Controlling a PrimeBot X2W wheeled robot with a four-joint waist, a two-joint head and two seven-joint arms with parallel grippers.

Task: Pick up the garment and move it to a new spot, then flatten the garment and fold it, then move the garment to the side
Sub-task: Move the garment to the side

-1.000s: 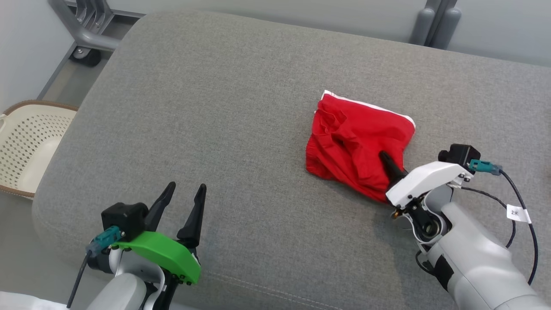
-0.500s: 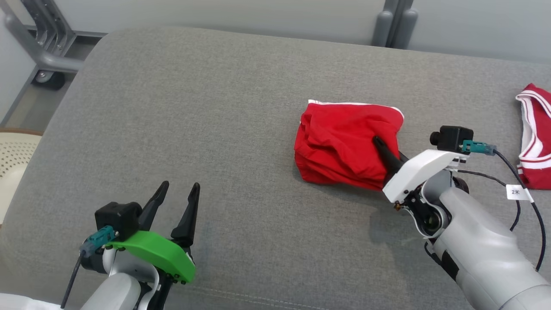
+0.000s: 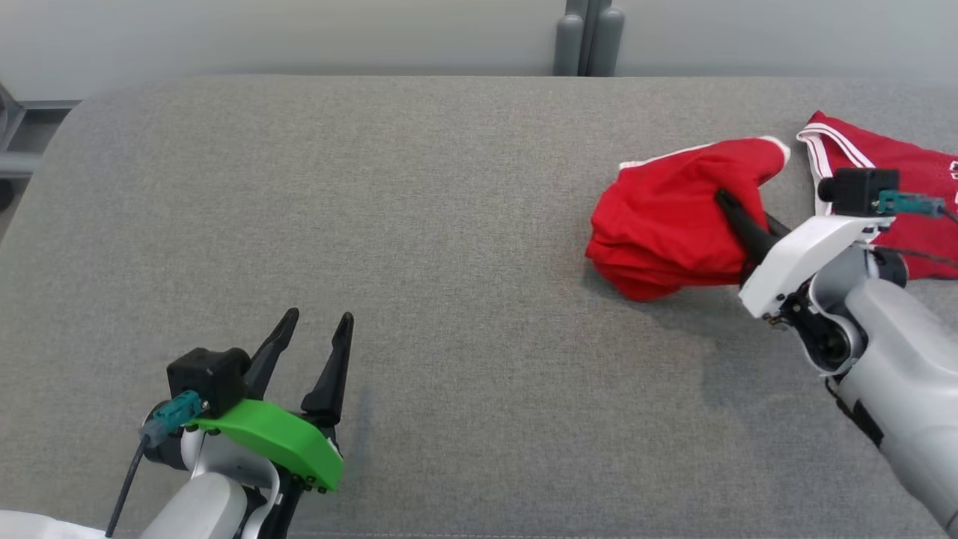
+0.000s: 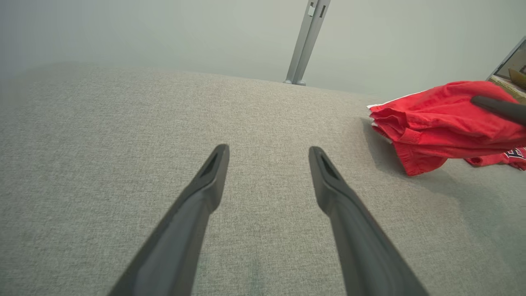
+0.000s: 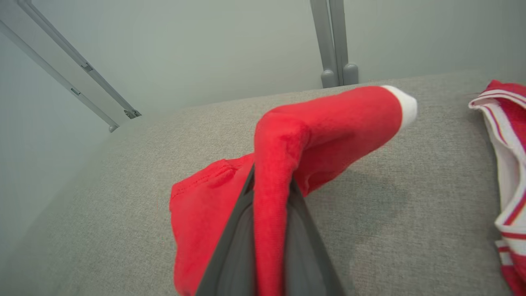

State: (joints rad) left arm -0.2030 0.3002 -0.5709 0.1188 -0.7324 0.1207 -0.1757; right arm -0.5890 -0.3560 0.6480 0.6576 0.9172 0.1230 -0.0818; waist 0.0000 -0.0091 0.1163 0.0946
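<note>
Hauled rightward since a moment ago: red garment [image 3: 658, 232] now bunched near the far edge of the grey cushion [image 3: 449, 224], right end, just beside a striped red-and-white garment [image 3: 898, 157]; clamped in the closed right pincer [image 3: 724, 201]; left pincer [image 3: 319, 318] gaping, empty, by the front edge, left end

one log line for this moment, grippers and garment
right gripper: shut on red garment | left gripper: open, empty | striped jersey: lying at right

No readable text; dark print on striped jersey [image 3: 883, 153] illegible.
</note>
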